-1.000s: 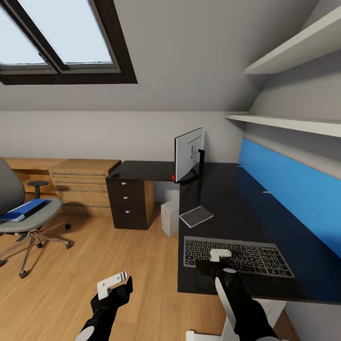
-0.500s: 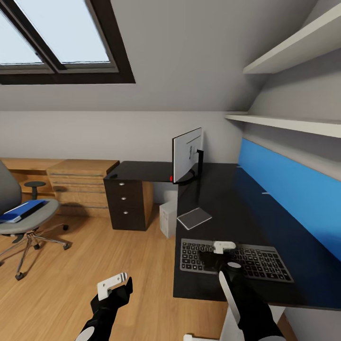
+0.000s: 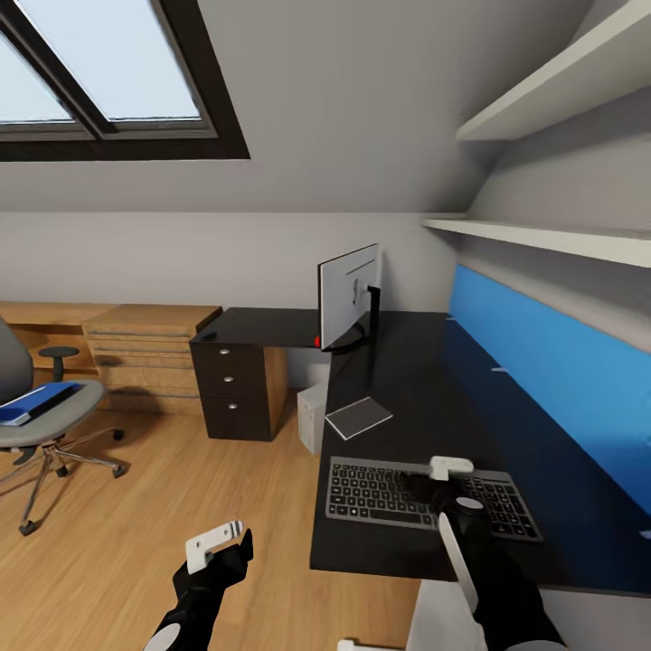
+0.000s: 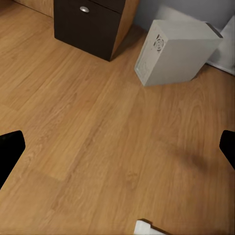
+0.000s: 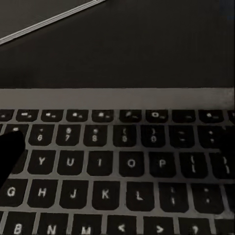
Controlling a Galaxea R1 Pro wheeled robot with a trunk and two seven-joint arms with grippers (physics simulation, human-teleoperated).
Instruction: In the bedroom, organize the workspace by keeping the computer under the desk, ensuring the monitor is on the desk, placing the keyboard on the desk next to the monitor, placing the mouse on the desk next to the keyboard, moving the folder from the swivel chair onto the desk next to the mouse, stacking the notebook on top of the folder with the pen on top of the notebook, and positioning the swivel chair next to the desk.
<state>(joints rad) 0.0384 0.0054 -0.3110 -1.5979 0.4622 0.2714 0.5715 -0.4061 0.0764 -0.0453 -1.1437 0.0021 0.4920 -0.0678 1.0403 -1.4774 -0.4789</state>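
Note:
The dark keyboard (image 3: 398, 491) lies near the front edge of the black desk (image 3: 425, 380). My right gripper (image 3: 445, 479) hovers just over its keys (image 5: 117, 166), open. Farther back lie the thin notebook (image 3: 359, 417) and the monitor (image 3: 348, 294), showing its silver back. Small pale brackets sit along the foot of the blue panel. A small dark lump, possibly the mouse (image 3: 207, 337), sits at the desk's far left corner. The computer (image 3: 311, 416) (image 4: 176, 51) stands on the floor under the desk. My left gripper (image 3: 217, 542) hangs open above the floor. At far left, the blue folder (image 3: 38, 402) lies on the swivel chair (image 3: 41, 425).
A dark drawer unit (image 3: 233, 393) stands under the desk's left end, with light oak drawers (image 3: 136, 357) beyond it. Two wall shelves (image 3: 542, 237) overhang the desk on the right. Wood floor (image 3: 163, 488) spreads between the chair and the desk.
The whole view has shifted, so the room's things sit further left in the picture. My right gripper has slid rightward and further in over the keyboard. The left arm holds its pose.

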